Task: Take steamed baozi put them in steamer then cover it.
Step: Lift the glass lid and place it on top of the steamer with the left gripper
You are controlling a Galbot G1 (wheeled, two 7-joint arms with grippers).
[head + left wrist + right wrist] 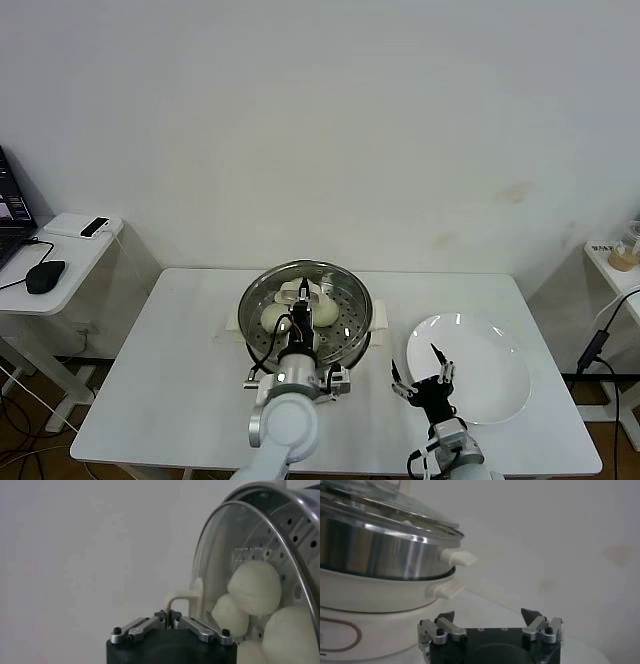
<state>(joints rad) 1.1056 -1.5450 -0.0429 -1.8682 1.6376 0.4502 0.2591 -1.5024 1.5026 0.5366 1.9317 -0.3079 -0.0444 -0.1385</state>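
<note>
Left claw (168, 616) grips cover (235, 555) handle over steamer (380, 545); right claw (490, 617) open nr plate (490, 375).

The steamed baozi (254, 587) are smooth cream-white. The steamer (380, 545) is shiny steel with rows of small dark perforations, on a cream-white base marked with a thin brown looped line. The cover (220, 550) is clear glass with a metal rim and a cream-white handle. The plate (470, 368) and the table (170, 380) are plain white. Both grippers, left (169, 617) and right (490, 617), are black with silver metal parts.
</note>
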